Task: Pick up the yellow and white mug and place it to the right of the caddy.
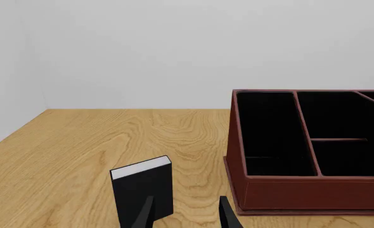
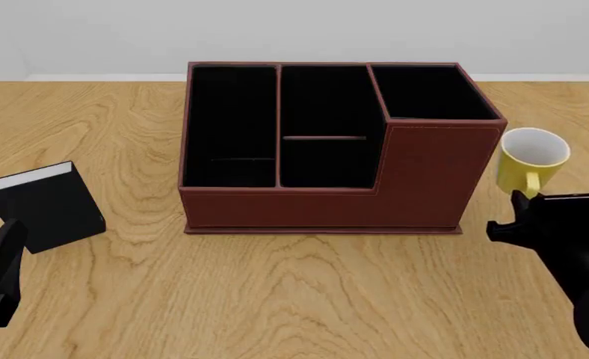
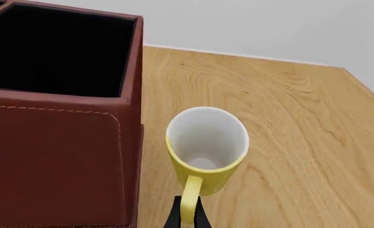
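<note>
The right tool is clamped on the loop handle of the yellow and white mug; the left tool hangs with its fingers spread, gripping nothing. On the bench, the caddy stands at the middle. A black book stands well left of it. The mug sits upright just beside the caddy's right wall.

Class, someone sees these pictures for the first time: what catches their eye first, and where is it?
The big reddish-brown caddy dominates mid-table, its compartments black-lined. Just to its right stands the small yellow and white mug, upright, with the right tool closed on its handle. Left of the caddy, a black book stands near the left tool.
</note>
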Controlling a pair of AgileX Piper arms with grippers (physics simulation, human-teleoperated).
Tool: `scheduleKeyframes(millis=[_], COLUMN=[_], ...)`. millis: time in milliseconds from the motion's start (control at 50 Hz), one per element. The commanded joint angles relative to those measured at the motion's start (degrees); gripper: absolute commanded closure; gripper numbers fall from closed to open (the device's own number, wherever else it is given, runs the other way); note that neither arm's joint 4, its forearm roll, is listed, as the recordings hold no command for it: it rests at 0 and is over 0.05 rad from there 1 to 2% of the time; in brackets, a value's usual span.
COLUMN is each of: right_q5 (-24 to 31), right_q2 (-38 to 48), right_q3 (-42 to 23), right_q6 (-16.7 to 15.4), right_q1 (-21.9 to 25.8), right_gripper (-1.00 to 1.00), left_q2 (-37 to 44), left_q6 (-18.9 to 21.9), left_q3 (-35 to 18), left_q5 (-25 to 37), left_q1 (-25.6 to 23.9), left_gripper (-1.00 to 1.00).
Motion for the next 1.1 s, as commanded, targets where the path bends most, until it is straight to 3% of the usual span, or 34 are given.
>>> scheduleKeyframes(millis=[20, 1100], right_q5=[-0.3, -1.2], right_q2=[0.6, 4.7], right_q3=[-0.5, -1.5], right_q6=[0.5, 0.7], right_q1=[-0.1, -0.6], right_gripper=[1.00, 1.00], left_q2=[0.0, 0.0], left_q6=[0.0, 0.0], left_q3=[0.0, 0.0], left_q5=[0.0, 0.0], left_q1=[0.0, 0.0], left_gripper=[-1.00, -1.00])
